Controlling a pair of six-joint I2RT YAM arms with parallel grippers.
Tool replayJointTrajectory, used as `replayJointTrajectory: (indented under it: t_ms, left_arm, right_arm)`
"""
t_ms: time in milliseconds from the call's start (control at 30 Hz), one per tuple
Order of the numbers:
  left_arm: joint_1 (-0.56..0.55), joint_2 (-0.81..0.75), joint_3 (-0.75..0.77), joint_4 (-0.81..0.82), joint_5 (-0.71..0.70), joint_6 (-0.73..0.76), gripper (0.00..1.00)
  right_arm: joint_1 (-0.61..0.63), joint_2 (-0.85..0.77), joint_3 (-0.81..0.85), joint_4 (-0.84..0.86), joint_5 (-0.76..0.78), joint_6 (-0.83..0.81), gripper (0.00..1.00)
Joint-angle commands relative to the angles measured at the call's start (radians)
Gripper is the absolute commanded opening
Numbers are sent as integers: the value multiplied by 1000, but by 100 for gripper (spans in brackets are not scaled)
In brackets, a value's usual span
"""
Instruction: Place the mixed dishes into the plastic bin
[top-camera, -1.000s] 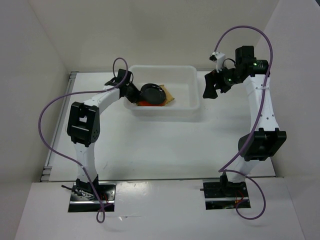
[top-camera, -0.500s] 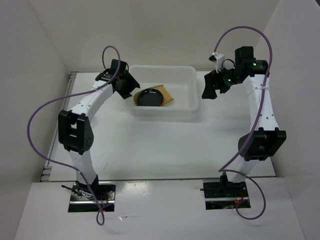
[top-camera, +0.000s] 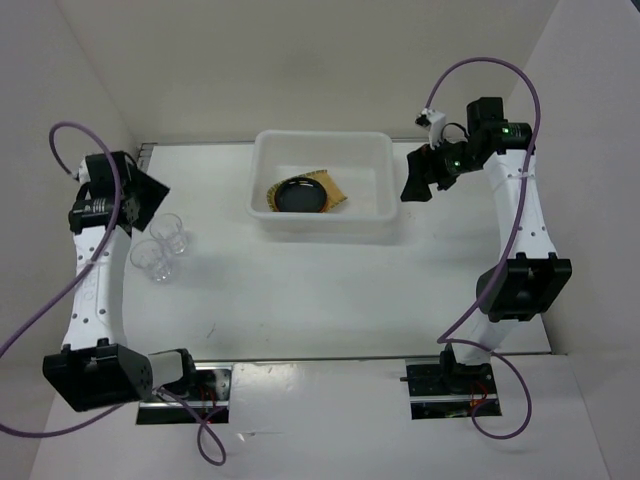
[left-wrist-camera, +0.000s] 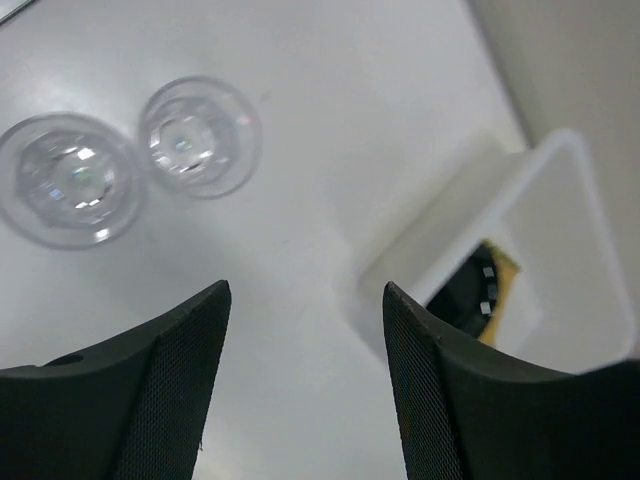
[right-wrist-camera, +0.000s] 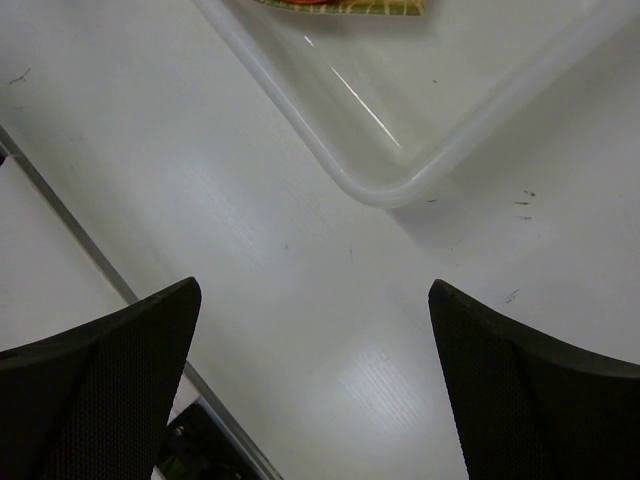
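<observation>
Enclosure: plain white panels on three sides. Back wall (top-camera: 300, 60) at 12 o'clock, left wall (top-camera: 40, 60) at 9 o'clock, right wall (top-camera: 590, 90) at 3 o'clock. White table (top-camera: 320, 300) at centre; surface matte, few dark scuff marks (right-wrist-camera: 522, 200). Metal rail (top-camera: 146, 150) along table edge at 9 o'clock. White front ledge (top-camera: 320, 430) at 6 o'clock. Lighting diffuse, even; shadows soft, faint glare patch (right-wrist-camera: 375, 380) on tabletop.

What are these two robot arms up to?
They are clearing dishes into the plastic bin. A black plate already lies on a bamboo tray inside it. Two clear cups stand on the table outside. The left gripper hangs open and empty near them; the right gripper hangs open beside the bin.
</observation>
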Motion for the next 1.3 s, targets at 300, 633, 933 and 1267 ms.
replayJointTrajectory:
  t_ms: [300,633,933,1267]
  left_arm:
    - [166,-98,-241,-115,12,42,72]
    - [175,-85,-358,-77,0,143,69]
    - [175,89,-235,-46,15,446,69]
    - [154,160,-221,20,161,669,67]
  right_arm:
    - [-7,-19,-91,27,-61,-54,99]
    - [-7,-19,-133,37,-79,-82,99]
    - [-16,0,-123,37,-90,-82,99]
    - [-25,0,-114,37,-99,-63,99]
